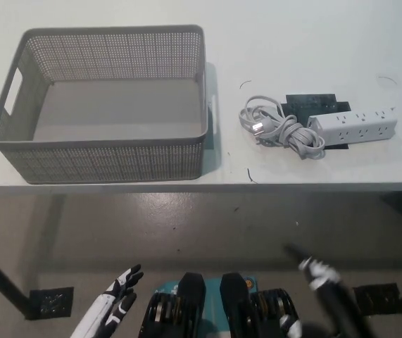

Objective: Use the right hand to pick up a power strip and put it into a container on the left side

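The black right hand (312, 269) hung low at the lower right of the frame, below the worktop's front edge, blurred, so I could not tell whether it was released or clenched; it held nothing that I could see. The white left hand (120, 292) rested at the lower left, also below the edge, released, with its fingers apart.

Up on the pale worktop (306, 35) there was one power strip (353, 127), white, lying at the right of the frame, well apart from both hands. Its grey cord (281, 128) lay coiled just beside it on the left, plug end toward the middle. The strip sat partly over one dark flat mat (306, 105). One grey perforated container (105, 105) stood at the upper left, with a cut-out handle in its left wall. I could read no writing or brand on anything.
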